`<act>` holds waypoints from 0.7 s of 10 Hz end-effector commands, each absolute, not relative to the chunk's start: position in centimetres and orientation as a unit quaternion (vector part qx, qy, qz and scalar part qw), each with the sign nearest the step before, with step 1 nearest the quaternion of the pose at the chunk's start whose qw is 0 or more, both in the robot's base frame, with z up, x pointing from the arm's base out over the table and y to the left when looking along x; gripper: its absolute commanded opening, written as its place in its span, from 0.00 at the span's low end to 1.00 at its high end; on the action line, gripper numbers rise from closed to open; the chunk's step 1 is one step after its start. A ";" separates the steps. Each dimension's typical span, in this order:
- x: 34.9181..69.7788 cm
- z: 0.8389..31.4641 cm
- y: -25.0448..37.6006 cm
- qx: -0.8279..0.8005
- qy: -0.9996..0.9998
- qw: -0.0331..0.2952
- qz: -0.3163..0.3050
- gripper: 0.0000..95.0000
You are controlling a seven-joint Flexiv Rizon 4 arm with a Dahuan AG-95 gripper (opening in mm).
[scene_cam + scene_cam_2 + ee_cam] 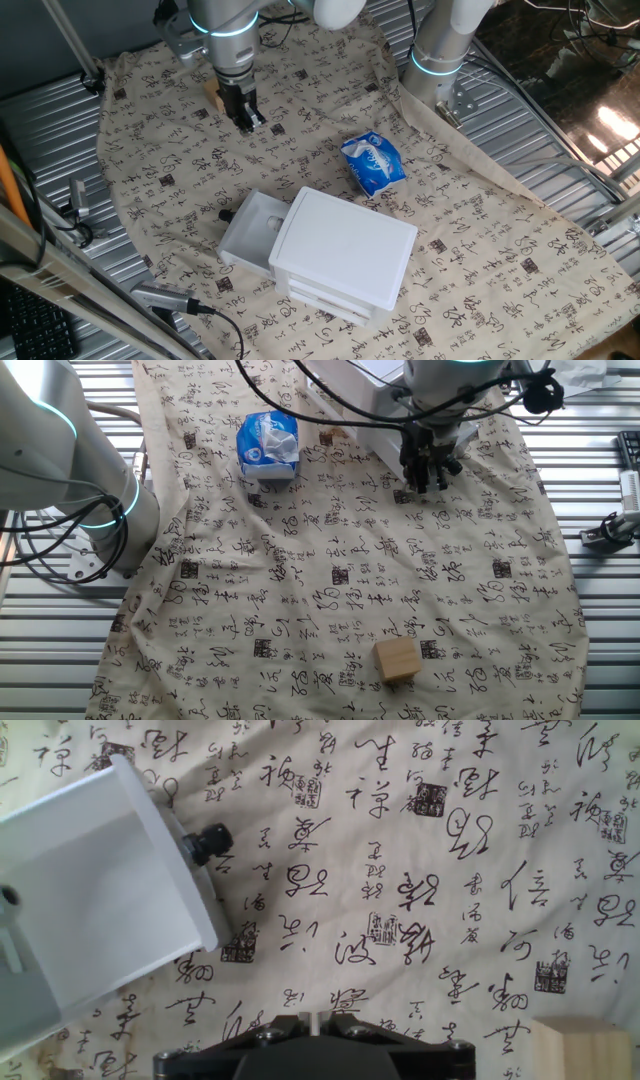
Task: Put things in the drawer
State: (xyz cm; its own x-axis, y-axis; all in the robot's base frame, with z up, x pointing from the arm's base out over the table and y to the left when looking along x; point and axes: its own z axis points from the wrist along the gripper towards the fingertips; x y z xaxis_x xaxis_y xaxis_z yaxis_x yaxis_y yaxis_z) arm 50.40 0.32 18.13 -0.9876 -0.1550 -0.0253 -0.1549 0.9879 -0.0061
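Observation:
The small light-brown wooden block (pixel 397 659) lies on the patterned cloth; it shows beside the arm in one fixed view (pixel 211 97) and at the bottom right corner of the hand view (pixel 585 1050). The white top drawer (pixel 248 232) is pulled open from the white unit (pixel 345 250), its dark knob (pixel 207 844) facing the cloth, and a small object lies in it. My gripper (pixel 247 118) hangs above the cloth between block and drawer, shut and holding nothing (pixel 318 1017); it also shows in the other fixed view (pixel 425 478).
A blue and white packet (pixel 373 162) lies on the cloth behind the white unit, also seen in the other fixed view (pixel 268 445). A second arm's base (pixel 440 60) stands at the cloth's far edge. Ribbed metal table surrounds the cloth.

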 end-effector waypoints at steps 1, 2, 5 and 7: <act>50.3 18.3 0.2 -0.070 0.997 0.013 -0.002 0.00; 50.3 18.3 0.1 -0.065 0.998 0.014 -0.002 0.00; 50.5 18.4 0.0 -0.061 0.998 0.016 0.001 0.00; 50.8 18.6 0.2 -0.064 0.998 0.014 0.002 0.00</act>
State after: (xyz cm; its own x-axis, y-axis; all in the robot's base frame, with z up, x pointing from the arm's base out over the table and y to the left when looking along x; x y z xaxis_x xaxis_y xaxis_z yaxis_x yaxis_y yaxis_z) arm 50.87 0.31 18.66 -0.9915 -0.1274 -0.0250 -0.1276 0.9918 0.0035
